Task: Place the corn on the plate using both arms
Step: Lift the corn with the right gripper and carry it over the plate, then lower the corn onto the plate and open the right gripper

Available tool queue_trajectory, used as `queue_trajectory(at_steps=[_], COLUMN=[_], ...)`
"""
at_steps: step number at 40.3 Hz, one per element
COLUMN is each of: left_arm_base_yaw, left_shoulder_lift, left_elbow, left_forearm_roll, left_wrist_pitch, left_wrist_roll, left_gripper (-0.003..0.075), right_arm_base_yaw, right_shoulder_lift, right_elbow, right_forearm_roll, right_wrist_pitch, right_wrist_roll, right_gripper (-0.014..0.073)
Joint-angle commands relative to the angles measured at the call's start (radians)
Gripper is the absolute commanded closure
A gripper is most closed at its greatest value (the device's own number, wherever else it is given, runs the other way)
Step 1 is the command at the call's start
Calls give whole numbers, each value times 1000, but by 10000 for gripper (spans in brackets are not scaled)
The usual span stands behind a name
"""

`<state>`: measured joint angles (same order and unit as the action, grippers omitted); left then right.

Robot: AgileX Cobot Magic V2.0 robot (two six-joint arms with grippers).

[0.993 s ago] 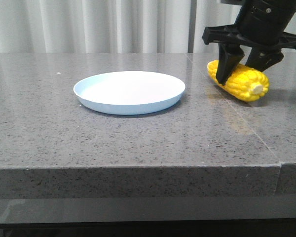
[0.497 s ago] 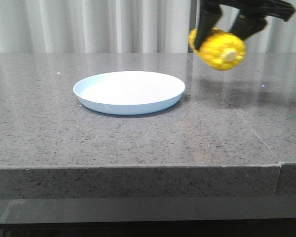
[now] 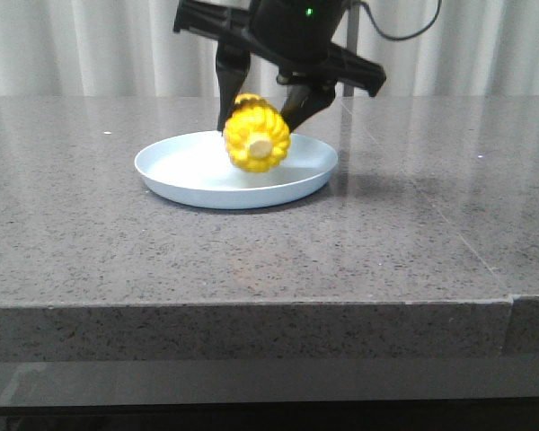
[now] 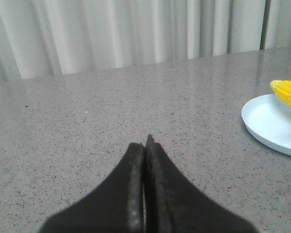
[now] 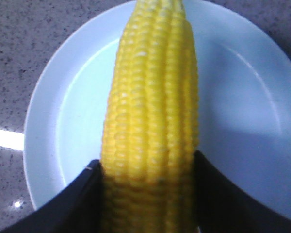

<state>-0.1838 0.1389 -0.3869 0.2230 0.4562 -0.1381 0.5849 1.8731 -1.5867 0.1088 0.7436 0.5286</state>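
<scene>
The right gripper (image 3: 262,115) has carried the corn (image 3: 257,134) from the right side of the table to just above the plate (image 3: 175,176), squeezing it tight. The left gripper (image 4: 145,145) is pressed together, holding nothing. Next comes letting go.

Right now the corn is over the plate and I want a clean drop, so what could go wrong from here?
The corn, held in the right gripper, is round, so it may roll once released and cross the low rim of the plate. The front view does not show whether it touches the plate; dropped from above, it may bounce. The fingers may also drag it on opening.
</scene>
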Motion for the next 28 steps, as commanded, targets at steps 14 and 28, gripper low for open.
queue_trajectory(at_steps=[14, 28], left_arm_base_yaw=[-7, -7], left_shoulder_lift=[12, 12], left_elbow=[-25, -25], left_forearm_roll=[-4, -4], left_wrist_pitch=[-71, -71], left_wrist_roll=[-4, -4], left_gripper=[741, 740], right_arm_base_yaw=[-2, -7], right_shoulder_lift=[-22, -78], right_elbow=[-35, -37], right_forearm_roll=[7, 3], right_wrist_pitch=[-70, -76], right_wrist_roll=[19, 19], right_gripper=[107, -49])
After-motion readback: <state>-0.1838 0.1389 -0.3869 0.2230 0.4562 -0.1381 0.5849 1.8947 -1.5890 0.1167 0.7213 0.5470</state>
